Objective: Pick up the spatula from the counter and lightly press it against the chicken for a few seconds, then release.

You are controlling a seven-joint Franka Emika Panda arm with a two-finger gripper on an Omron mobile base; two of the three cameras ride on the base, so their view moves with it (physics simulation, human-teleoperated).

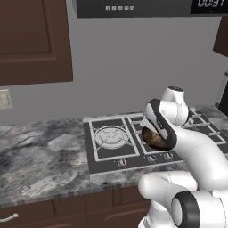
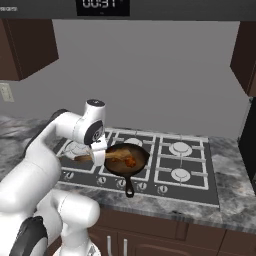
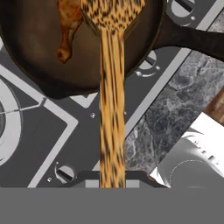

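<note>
The tool [image 3: 112, 178] is pressed together on the handle of the wooden spatula [image 3: 111, 109], pinching it near its lower end in the hand view. The handle runs straight up the middle of that frame, and the blade reaches over the rim of the dark pan [image 3: 35, 52] at the top. The chicken [image 3: 68, 26] lies in the pan at the upper left, just beside the blade's left edge. Whether the two touch cannot be told from here.

In the right base view the pan sits left of centre on the stove [image 2: 185, 165], its handle pointing toward the lower edge and the front of the table [image 2: 227, 200]. The spatula crosses its left rim.

The pick-up looks done, so the step in hand is probably getting the blade onto the meat. The next move likely calls for a small sideways shift toward the chicken and a gentle downward push. After a short hold there, the grip should be kept.
</note>
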